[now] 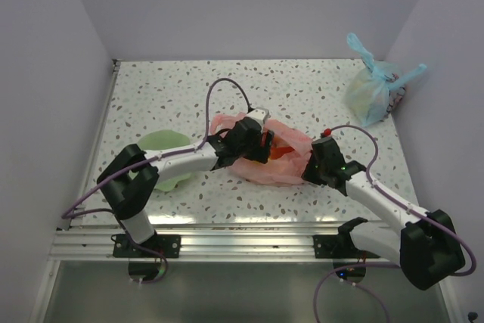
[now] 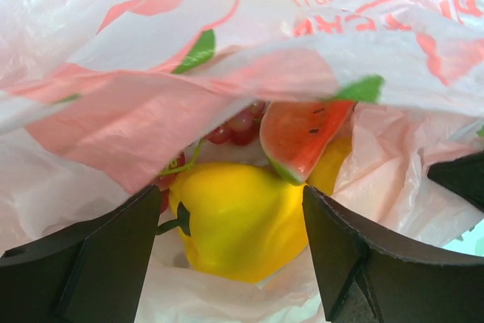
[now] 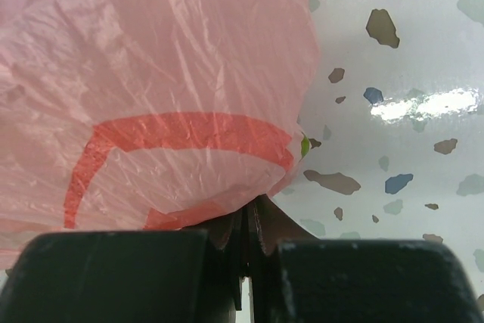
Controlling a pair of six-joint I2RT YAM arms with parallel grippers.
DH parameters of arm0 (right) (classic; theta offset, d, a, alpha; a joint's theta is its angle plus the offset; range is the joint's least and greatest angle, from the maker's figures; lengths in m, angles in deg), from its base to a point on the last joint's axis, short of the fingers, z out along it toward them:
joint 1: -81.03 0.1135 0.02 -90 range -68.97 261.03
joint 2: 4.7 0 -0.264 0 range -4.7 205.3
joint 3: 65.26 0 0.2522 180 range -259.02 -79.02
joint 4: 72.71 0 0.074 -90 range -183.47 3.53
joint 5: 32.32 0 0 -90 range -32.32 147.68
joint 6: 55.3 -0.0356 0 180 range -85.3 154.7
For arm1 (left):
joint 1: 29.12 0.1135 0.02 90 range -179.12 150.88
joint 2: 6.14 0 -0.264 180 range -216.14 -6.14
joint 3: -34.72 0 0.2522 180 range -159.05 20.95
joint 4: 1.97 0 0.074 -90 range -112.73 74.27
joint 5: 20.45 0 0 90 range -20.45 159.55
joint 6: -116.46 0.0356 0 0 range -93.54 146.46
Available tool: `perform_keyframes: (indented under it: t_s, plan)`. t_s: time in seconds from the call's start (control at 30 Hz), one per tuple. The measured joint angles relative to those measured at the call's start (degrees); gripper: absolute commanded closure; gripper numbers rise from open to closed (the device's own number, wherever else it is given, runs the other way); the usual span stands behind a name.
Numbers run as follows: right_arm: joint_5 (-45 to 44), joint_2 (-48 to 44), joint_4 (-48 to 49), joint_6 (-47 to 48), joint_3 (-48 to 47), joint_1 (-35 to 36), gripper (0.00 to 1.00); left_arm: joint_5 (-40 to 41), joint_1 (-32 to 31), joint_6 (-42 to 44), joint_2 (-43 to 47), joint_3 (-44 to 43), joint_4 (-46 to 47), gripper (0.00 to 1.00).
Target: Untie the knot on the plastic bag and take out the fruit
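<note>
Two hands work on the plastic bag (image 1: 261, 172), which lies in the middle of the counter (image 1: 174, 88). In the top view the left hand (image 1: 263, 144) is tucked into the bag's open mouth and the right hand (image 1: 308, 168) sits at its other end; a green bowl (image 1: 162, 145) is by the left arm and a blue bag (image 1: 370, 92) is far off in the corner. The left wrist view shows what the top view cannot: the fruit inside. A yellow fruit (image 2: 242, 225) sits between the wide-open fingers (image 2: 98, 262), with a watermelon slice (image 2: 302, 134) and grapes (image 2: 238, 126) behind it, and nothing is gripped yet. The right wrist view shows that hand clenched on a fold of the bag, low by the counter. No knot shows in any view, so the untying looks done. To grab well, the left hand should reach a bit deeper, close softly on the yellow fruit alone and not catch the thin plastic, while the right hand pins the bag.
</note>
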Motion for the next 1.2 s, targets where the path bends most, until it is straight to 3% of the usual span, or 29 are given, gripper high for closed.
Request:
perform_keyframes:
  t_s: [0.2,0.4,0.77,0.9,1.13,1.2]
  plan:
    - [0.4,0.9,0.8,0.0,0.0,0.0,1.0,0.7,0.1,-7.5,-2.0,2.7,3.9,0.18]
    - [1.2,1.4,1.2,0.0,0.0,0.0,1.0,0.1,0.3,-13.2,-3.7,4.7,7.1,0.05]
    - [1.7,2.3,2.1,0.1,0.7,0.0,1.0,-1.0,0.0,-15.2,-5.6,4.7,8.9,0.02]
    - [1.7,2.3,2.1,0.2,0.7,0.0,1.0,-0.5,-0.9,-15.3,-5.5,4.6,8.6,0.16]
    - [1.7,2.2,2.2,0.3,0.7,0.0,1.0,3.2,-1.2,-14.2,-2.8,3.7,5.6,0.65]
    - [1.7,2.2,2.2,0.3,0.7,0.0,1.0,4.7,-1.2,-12.7,-2.1,2.6,4.2,0.69]
